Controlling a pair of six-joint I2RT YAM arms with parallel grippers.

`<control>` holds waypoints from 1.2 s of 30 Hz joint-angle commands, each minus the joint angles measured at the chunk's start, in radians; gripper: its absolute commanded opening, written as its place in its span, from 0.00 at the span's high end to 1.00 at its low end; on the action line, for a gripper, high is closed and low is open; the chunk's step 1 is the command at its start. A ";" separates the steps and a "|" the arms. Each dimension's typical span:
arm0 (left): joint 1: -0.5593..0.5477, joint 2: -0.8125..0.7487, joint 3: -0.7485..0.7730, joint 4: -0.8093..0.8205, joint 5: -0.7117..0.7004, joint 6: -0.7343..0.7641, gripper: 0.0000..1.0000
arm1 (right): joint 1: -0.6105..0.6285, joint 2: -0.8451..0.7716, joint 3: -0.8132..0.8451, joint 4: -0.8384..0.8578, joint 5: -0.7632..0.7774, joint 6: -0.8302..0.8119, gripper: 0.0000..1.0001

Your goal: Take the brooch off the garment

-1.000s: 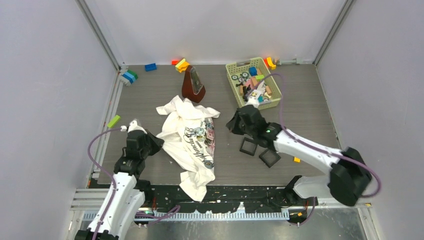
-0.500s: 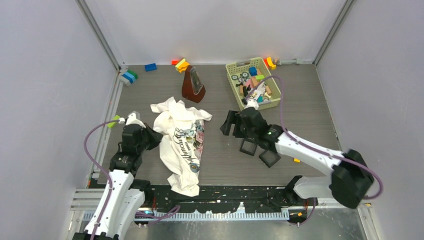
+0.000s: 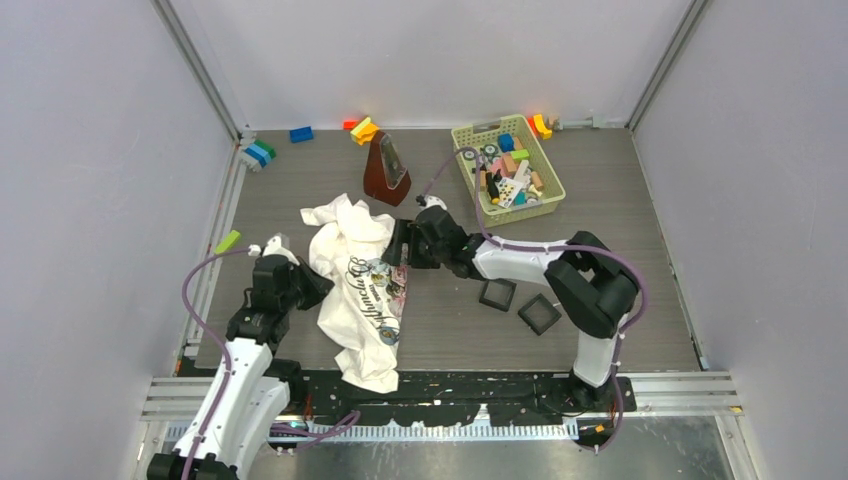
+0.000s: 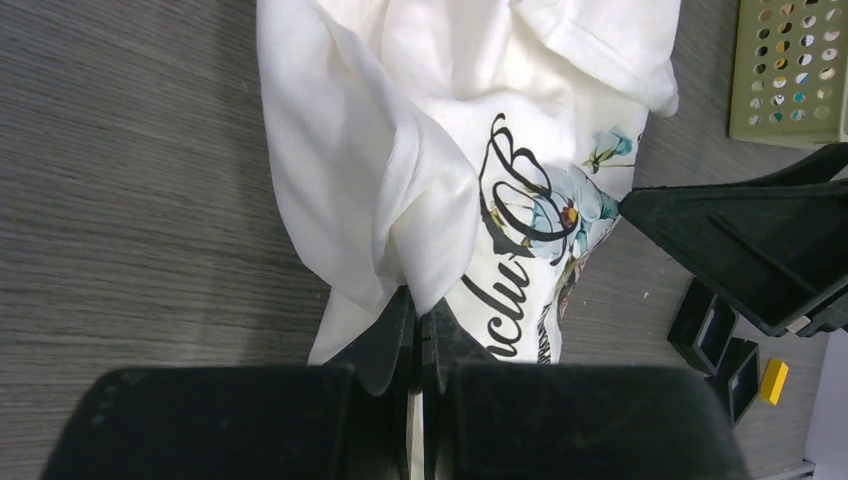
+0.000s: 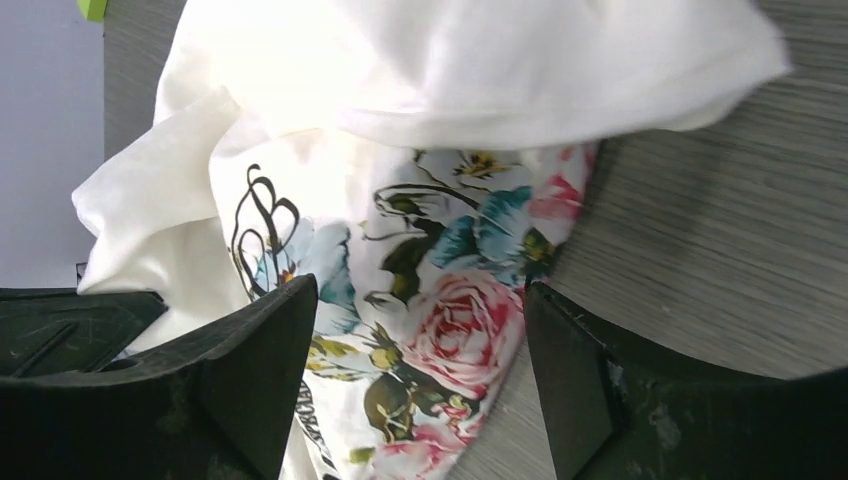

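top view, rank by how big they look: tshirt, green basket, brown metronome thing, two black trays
1. T-shirt
2. green basket
3. brown metronome-like object
4. black tray and second black tray: look alike, tied

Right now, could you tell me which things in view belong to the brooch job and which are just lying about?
Job in hand: garment, left fingers shut on a fold of it, right fingers open over its rose print; the brooch I cannot make out.
Lying about: brown metronome, green basket of toys, two black trays, blue block.
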 commanded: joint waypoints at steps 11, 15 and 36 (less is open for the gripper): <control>0.007 0.016 0.035 0.042 -0.009 -0.005 1.00 | 0.013 -0.023 0.033 0.061 0.083 0.015 0.98; 0.007 0.074 0.083 0.051 0.017 -0.003 1.00 | -0.015 -0.222 -0.021 -0.106 0.161 -0.040 1.00; 0.007 0.144 0.856 -0.479 -0.188 0.216 1.00 | -0.018 -1.099 -0.089 -0.823 0.253 -0.106 0.99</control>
